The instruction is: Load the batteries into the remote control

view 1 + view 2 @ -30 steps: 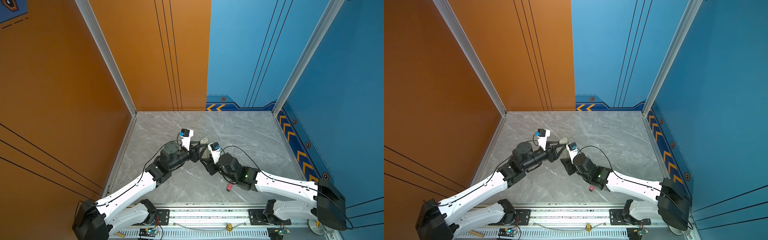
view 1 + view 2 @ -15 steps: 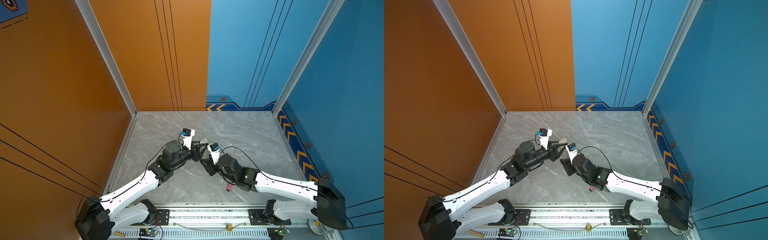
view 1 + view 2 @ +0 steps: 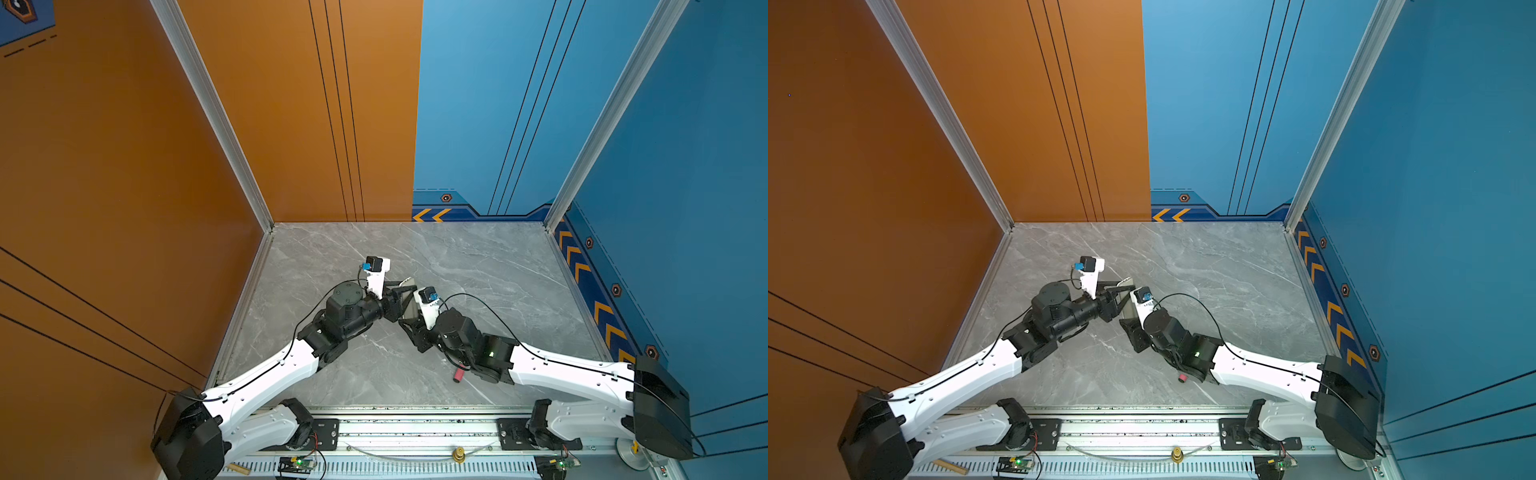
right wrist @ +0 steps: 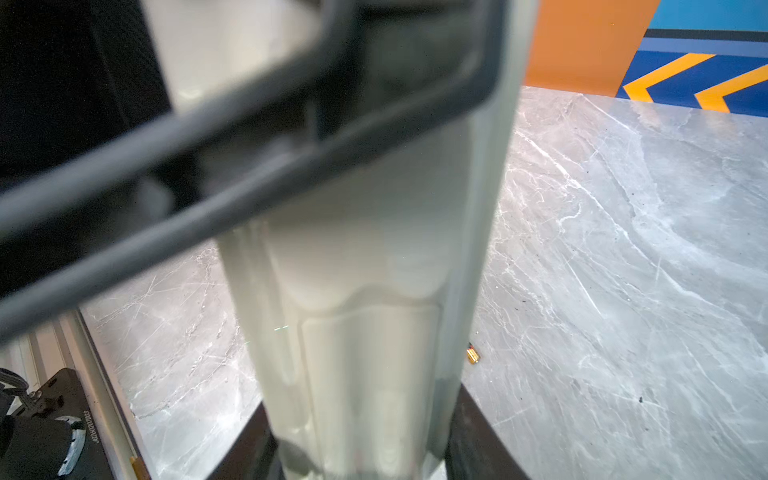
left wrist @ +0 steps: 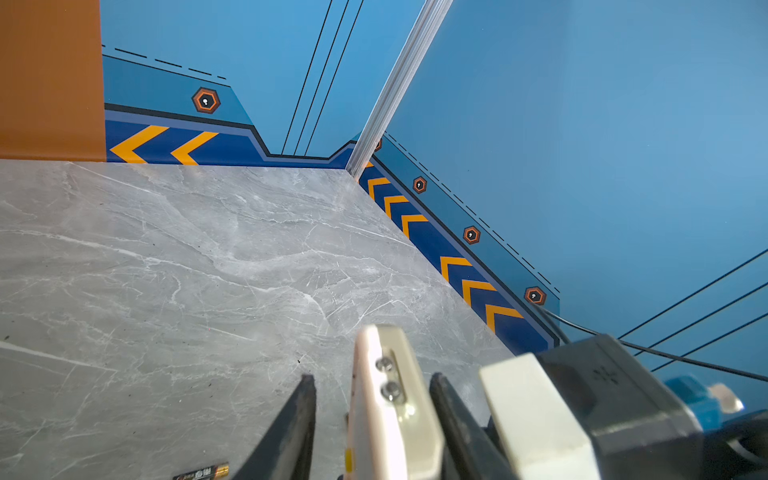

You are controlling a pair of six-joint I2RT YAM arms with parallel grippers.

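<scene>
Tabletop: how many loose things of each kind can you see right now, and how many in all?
white slim remote control: 1
small dark battery with gold end: 1 sure; the gold end in the right wrist view may be the same one
pink-handled screwdriver: 1
Total: 3, perhaps 4

Above the grey marbled surface [image 3: 1204, 266] the two arms meet near the middle. The left claw [image 3: 1121, 293] reaches in from the left around the upper end of the pale remote control [image 3: 1128, 300]; the right claw [image 3: 1128, 322] grips its lower end. A pink screwdriver [image 3: 1182, 378] tip shows beside the right arm.
</scene>
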